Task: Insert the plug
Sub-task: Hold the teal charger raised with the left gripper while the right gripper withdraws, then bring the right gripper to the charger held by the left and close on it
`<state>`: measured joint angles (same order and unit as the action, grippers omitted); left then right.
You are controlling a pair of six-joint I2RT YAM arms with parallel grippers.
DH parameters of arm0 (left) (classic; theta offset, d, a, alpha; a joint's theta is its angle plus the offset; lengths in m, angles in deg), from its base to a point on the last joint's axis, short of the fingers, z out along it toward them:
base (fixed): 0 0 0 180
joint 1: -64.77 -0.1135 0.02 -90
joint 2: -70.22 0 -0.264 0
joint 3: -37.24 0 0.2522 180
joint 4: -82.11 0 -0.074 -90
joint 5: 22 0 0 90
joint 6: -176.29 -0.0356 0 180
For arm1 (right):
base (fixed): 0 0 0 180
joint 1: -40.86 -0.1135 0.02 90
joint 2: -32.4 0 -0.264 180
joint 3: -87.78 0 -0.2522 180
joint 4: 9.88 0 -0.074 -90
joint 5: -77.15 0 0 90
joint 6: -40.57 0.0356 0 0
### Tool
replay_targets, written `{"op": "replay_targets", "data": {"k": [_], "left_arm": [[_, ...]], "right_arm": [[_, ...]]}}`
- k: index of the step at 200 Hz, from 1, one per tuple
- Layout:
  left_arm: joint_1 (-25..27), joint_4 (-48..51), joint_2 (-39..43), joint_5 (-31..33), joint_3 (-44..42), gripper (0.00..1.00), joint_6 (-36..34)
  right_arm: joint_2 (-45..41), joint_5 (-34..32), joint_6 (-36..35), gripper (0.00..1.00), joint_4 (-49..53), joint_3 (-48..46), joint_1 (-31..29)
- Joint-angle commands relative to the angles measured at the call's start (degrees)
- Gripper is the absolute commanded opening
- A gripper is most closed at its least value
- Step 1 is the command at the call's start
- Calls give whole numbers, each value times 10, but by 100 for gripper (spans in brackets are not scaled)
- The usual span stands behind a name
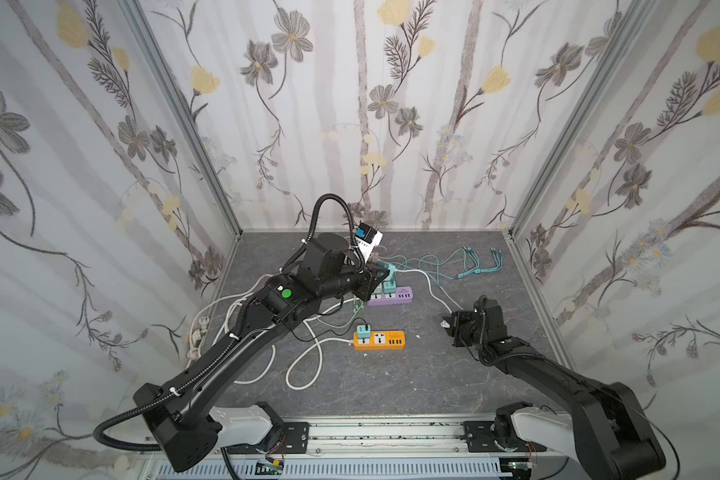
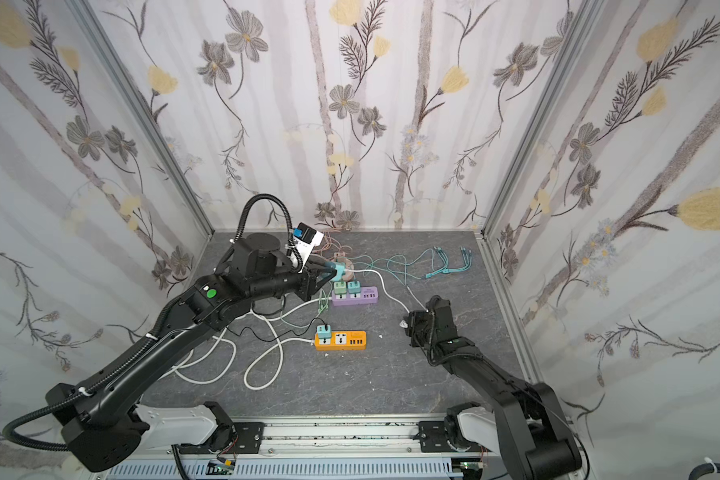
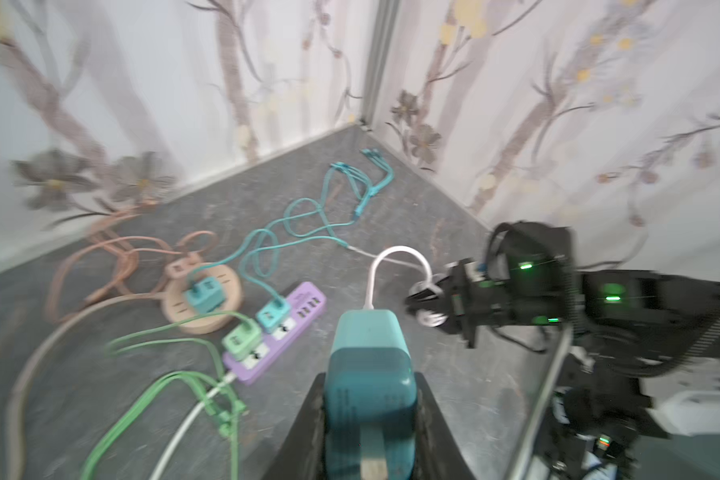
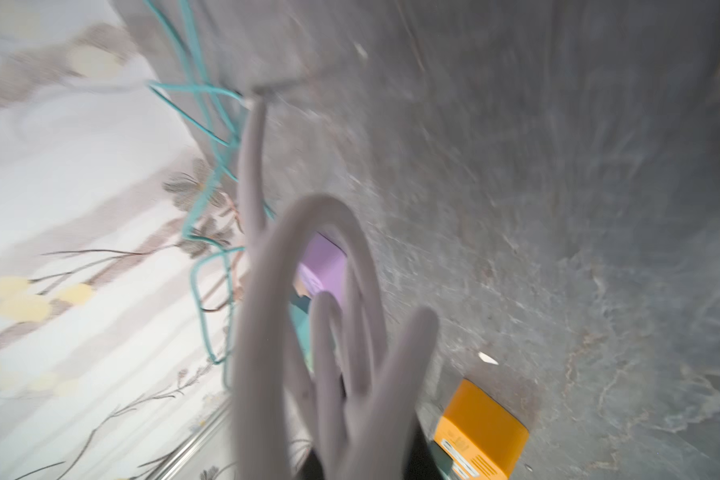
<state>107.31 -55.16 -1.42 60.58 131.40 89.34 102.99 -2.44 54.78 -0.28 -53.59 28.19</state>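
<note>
Nearest me on the gray table (image 1: 391, 382) is the orange power strip (image 1: 379, 340), with one small teal adapter (image 1: 363, 332) plugged into its left end. There's a label on its end face (image 4: 460, 449), but it's way too blurry to read.

The right gripper (image 3: 422, 303) sits a bit right of that. As far as I can tell through the blur, it's pinched down on a coiled bit of the white cable (image 3: 395, 251).

The left gripper (image 3: 371, 376) is clamped tight on the teal plug (image 3: 368, 345), one finger on each side. The plug is up off the table, just past the purple power strip (image 1: 391, 296), and the white cable comes out of its far end. There's faint print on the plug's side that I can't make out.

The purple strip already has a green adapter (image 3: 242, 340) and a teal one (image 3: 272, 318) in it. Behind it is a round beige socket (image 3: 200, 320), and further back some loose teal cables (image 1: 474, 259).

The white tag (image 1: 368, 243) on the left wrist has dark print that's unreadable too.
</note>
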Motion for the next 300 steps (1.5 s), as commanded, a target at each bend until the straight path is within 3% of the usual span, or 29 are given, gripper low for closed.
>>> {"op": "replay_targets", "data": {"k": [1, 15, 24, 33, 44, 54, 72, 101, 112, 126, 132, 172, 184, 198, 226, 254, 281, 300], "left_arm": [[-1, 27, 11, 134, -12, 0, -52], [0, 16, -3, 52, -16, 0, -21], [0, -23, -18, -34, -32, 0, 13], [1, -95, -33, -113, -52, 0, 58], [7, -190, -53, -166, -79, 0, 119], [18, -260, -73, -167, -93, 0, 158], [48, -318, -109, -110, -101, 0, 171], [71, -392, -158, -85, -114, 0, 205], [74, -396, -172, -76, -112, 0, 214], [75, -389, -182, -70, -108, 0, 217], [75, -388, -185, -70, -109, 0, 215], [70, -345, -195, -114, -97, 0, 180], [64, -330, -199, -134, -92, 0, 176], [53, -326, -202, -180, -89, 0, 176], [34, -289, -212, -215, -58, 0, 202], [11, -331, -227, -275, -55, 0, 270], [7, -330, -235, -298, -34, 0, 298], [5, -331, -234, -316, -21, 0, 312]], "right_arm": [[-95, -115, -127, 3, 176, 37, 49], [-141, -144, -204, 3, 212, 73, 83], [-149, -146, -247, 3, 217, 93, 103], [-144, -138, -282, 3, 215, 110, 121], [-120, -111, -322, 3, 200, 126, 142], [-88, -93, -362, 3, 189, 146, 156], [-21, -86, -425, 4, 190, 188, 174], [72, -70, -472, 10, 200, 244, 206], [91, -68, -476, 22, 202, 251, 212], [98, -76, -485, 60, 215, 256, 215], [97, -84, -497, 70, 229, 258, 215], [30, -108, -602, 99, 311, 251, 215], [-7, -78, -643, 99, 309, 235, 215], [-63, 12, -710, 99, 266, 200, 214], [-162, 109, -739, 99, 259, 163, 211], [-222, 193, -732, 99, 262, 149, 209], [-237, 353, -646, 99, 148, 108, 197], [-235, 362, -614, 98, 116, 99, 161]]}}
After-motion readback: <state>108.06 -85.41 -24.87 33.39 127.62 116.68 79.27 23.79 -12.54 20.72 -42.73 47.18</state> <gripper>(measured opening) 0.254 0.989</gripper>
